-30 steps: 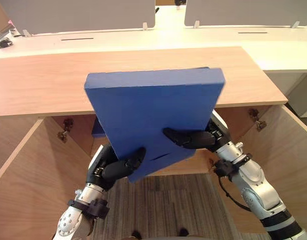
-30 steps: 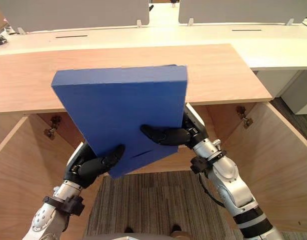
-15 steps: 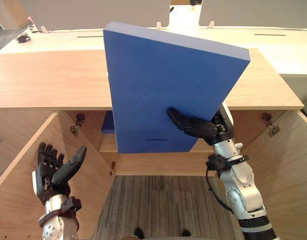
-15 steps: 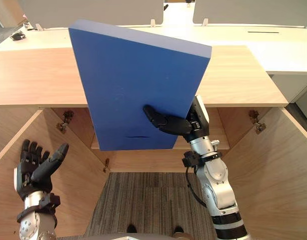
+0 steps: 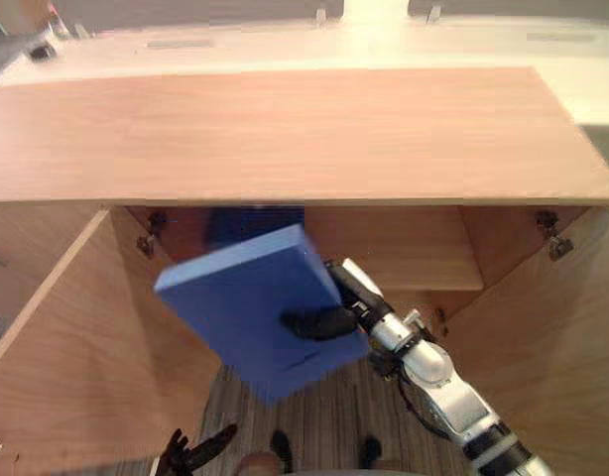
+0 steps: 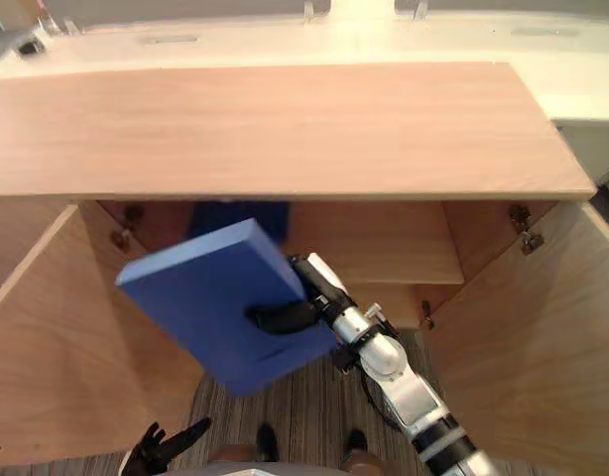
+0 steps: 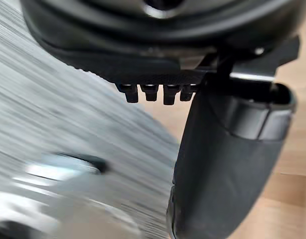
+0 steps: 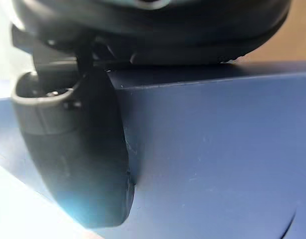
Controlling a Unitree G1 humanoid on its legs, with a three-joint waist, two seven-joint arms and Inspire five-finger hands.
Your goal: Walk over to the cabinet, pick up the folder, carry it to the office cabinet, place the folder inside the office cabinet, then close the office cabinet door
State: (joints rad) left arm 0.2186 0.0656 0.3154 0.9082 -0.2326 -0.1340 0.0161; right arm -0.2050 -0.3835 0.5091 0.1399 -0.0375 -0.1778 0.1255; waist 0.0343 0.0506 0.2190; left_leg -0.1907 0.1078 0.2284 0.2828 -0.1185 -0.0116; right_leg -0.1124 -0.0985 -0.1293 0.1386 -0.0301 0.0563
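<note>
— So, how many things do you count?
— One blue folder [image 5: 247,309] in my grasp. One cabinet [image 5: 304,129], with two doors [image 5: 57,337] swung wide at 9 and 3 o'clock and one shelf [image 5: 404,248] inside. One more blue shape [image 5: 255,220] sits at 12 o'clock behind the folder, too blurred to name.
— Who holds the folder?
— My right hand [image 5: 352,297] alone, with the thumb [image 8: 78,149] clamped on its broad face and the fingers hidden behind. My left hand [image 5: 197,451] hangs at 7 o'clock, fingers spread, holding nothing.
— Which way does it lie?
— Tilted before the cabinet's mouth, above the carpet [image 6: 304,416]. Its upper edge runs from 8 to 2 o'clock, and one corner points to 6 o'clock. Which side is longer I cannot tell.
</note>
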